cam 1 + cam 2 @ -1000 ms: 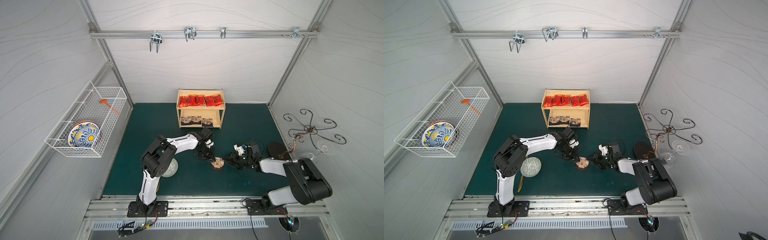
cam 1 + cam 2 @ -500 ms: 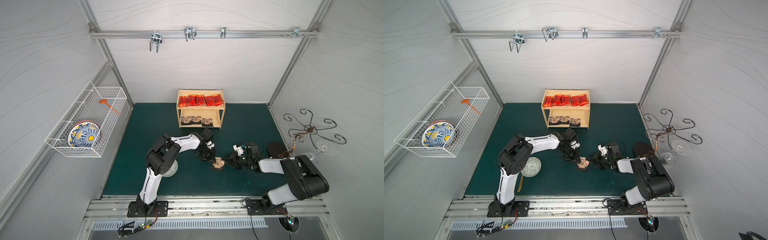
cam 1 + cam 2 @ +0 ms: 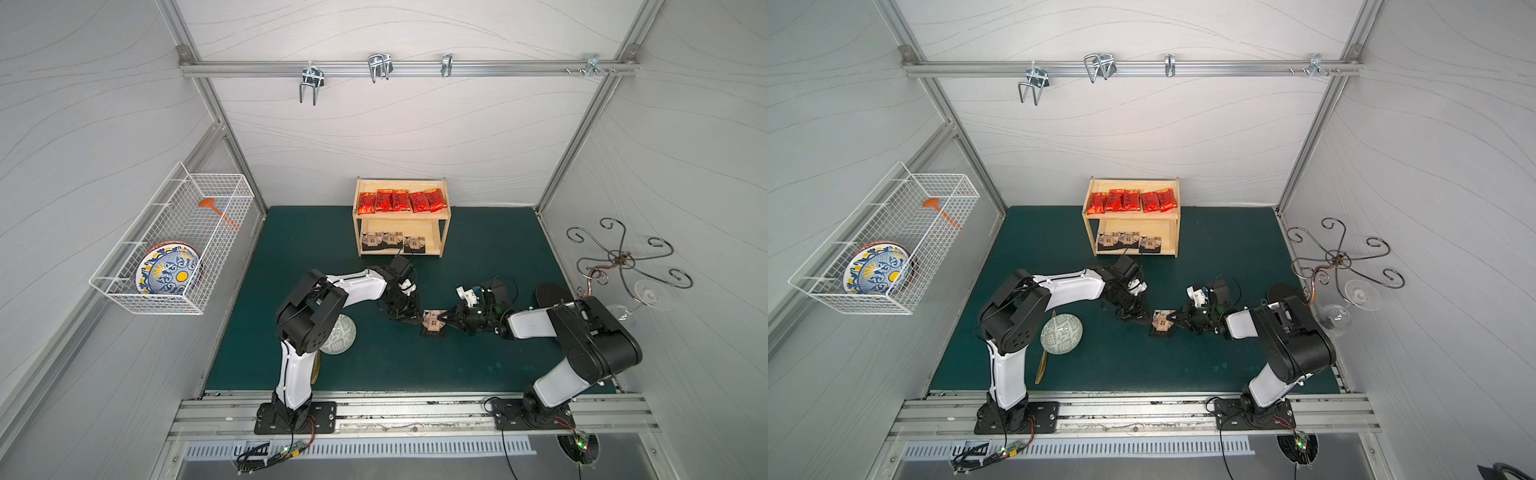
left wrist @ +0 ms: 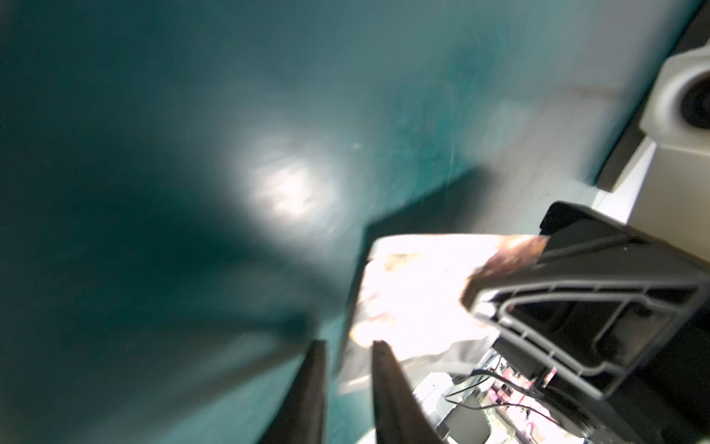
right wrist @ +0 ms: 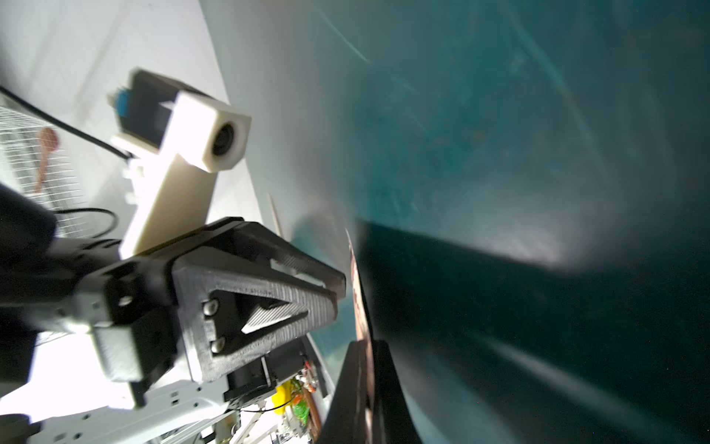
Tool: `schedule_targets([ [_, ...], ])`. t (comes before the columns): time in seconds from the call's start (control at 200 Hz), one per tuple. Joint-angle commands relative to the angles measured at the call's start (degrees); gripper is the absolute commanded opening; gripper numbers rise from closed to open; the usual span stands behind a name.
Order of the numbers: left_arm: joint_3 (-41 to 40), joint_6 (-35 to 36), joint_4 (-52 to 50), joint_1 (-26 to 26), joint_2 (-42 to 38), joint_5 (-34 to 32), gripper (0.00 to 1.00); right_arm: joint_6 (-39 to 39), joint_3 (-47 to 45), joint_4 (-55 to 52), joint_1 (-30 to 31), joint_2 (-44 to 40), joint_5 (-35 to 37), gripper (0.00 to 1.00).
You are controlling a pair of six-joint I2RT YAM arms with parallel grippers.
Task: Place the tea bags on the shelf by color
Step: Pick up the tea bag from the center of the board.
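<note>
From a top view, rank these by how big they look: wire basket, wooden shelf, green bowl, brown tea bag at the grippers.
1. wire basket, though it hangs up the wall, nearer the camera, which flatters it
2. shelf
3. bowl
4. brown tea bag

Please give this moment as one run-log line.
right pincer: shut on tan pouch | left pincer: open, at pouch edge | shelf: five red sachets top tier, three tan pouches lower tier

Even, sharp top views; wrist views smeared, hot glare on mat (image 4: 286,192), tan pouch (image 4: 407,292) blown white.
</note>
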Motion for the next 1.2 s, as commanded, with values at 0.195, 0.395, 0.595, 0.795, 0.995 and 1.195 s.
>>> schedule_targets([
  [0.195,-12.2,-10.0,21.0,8.3,-16.9,16.6,0.71,-4.6,7.4,-2.9,0.2,-8.1,-13.2,0.00],
  [0.395,-15.2,-14.1,29.6,8.3,-19.4,21.5,0.62,-5.6,13.6,-5.0,6.9,-9.5,-14.6,0.00],
  [0.595,-17.0,-14.2,30.8,9.3,-23.8,21.3,0.41,-5.5,15.5,-5.7,7.5,-7.2,-14.4,0.00],
  [0.795,-19.0,-14.7,31.2,11.4,-26.0,20.6,0.34,-5.3,16.3,-6.2,7.7,-6.5,-14.4,0.00],
  [0.995,-19.3,-14.0,30.3,11.8,-27.2,19.9,0.20,-6.0,17.7,-7.5,7.7,-6.3,-14.5,0.00],
  [1.195,-18.7,-11.9,27.2,11.9,-27.3,19.1,0.00,-8.7,20.2,-11.2,7.3,-5.6,-15.1,0.02],
])
